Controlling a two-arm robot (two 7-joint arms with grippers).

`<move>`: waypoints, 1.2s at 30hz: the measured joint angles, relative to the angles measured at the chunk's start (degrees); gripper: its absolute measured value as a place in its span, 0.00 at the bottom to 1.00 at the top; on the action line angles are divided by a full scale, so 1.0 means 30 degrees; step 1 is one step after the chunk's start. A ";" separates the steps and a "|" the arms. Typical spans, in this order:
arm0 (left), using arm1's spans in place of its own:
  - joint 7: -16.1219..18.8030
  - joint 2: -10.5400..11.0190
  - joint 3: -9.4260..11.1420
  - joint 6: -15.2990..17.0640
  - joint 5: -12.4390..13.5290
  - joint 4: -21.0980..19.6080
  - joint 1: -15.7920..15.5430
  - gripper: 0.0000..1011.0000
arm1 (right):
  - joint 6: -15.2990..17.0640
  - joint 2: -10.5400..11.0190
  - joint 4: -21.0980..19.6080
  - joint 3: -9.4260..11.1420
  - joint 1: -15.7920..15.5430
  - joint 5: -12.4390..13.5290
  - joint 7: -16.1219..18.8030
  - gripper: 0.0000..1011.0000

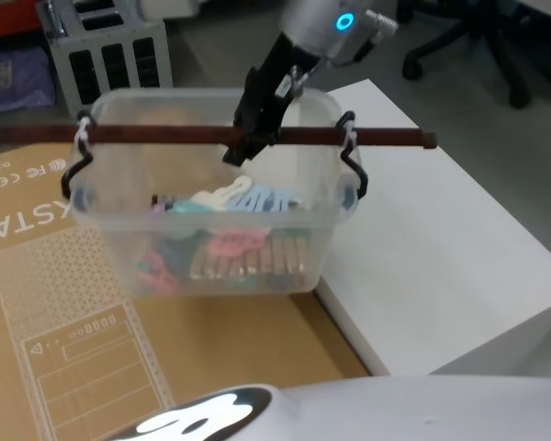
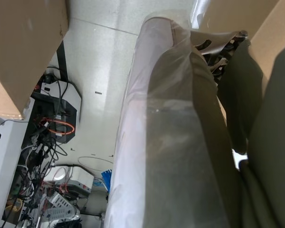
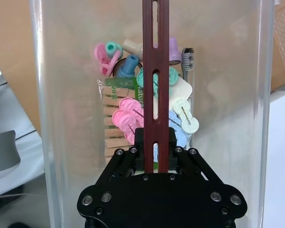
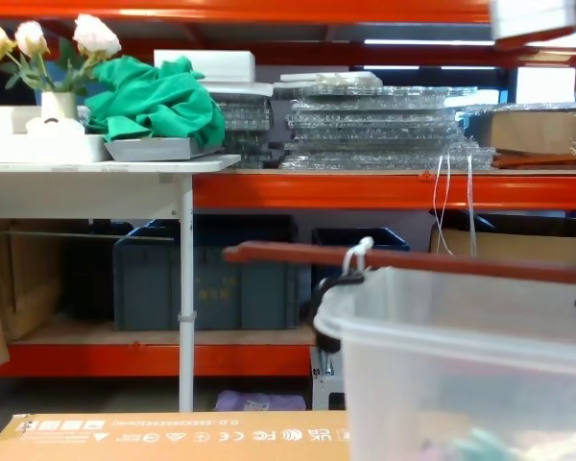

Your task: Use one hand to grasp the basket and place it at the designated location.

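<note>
**Head view:** The basket [image 1: 119,234] is in the middle, open side up, with its long axis running left to right. It sits over the edge of the cardboard carton [image 1: 73,322], just beside the white counter [image 1: 441,257] on its right. A dark red bar [image 1: 165,135] lies along that axis above the rim. White cords tie it to a black wire loop at each of the 2 ends. The bar's right end sticks out past the rim over the counter, and its left end fades out at the view's edge. The right gripper [image 1: 248,140] reaches in from the far side, its fingers clamped on the bar near the middle. Whether the base rests on the carton or hangs clear of it is hard to tell.

**Left wrist view:** A shape under translucent plastic sheeting [image 2: 171,142] blocks much of the floor and the cables below. A dark linkage beside it may be the left gripper [image 2: 217,52]. Whether it is open or closed cannot be told.

**Right wrist view:** This looks straight down into the basket. The slotted bar runs away from the black fingers [image 3: 139,138], which pinch it from both sides. Below lie pastel clips [image 3: 126,116] and a pack of wooden pegs [image 3: 115,137], partly hidden by the bar.

**Chest view:** The basket fills the lower right, cut off by the lower and right edges. The bar crosses above its rim. The carton's top shows at the lower left. Orange racking [image 4: 365,189] stands behind, with a far counter [image 4: 96,165] holding flowers and a green cloth.
</note>
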 joint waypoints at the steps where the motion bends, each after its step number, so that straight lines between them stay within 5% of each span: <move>1: -0.0001 0.0000 -0.0001 0.0000 0.0000 -0.0001 0.0001 0.00 | 0.0193 0.0161 0.0117 0.0153 0.0008 0.0052 0.0024 0.23; 21: -0.0002 0.0001 -0.0001 0.0000 -0.0001 0.0001 0.0000 0.00 | 0.2901 0.1251 0.1460 0.1461 -0.0009 0.0121 0.0428 0.23; 36: -0.0001 0.0000 -0.0001 0.0001 0.0001 -0.0001 0.0000 0.00 | 0.5572 0.1794 0.3243 0.2313 0.0247 -0.0964 0.0868 0.23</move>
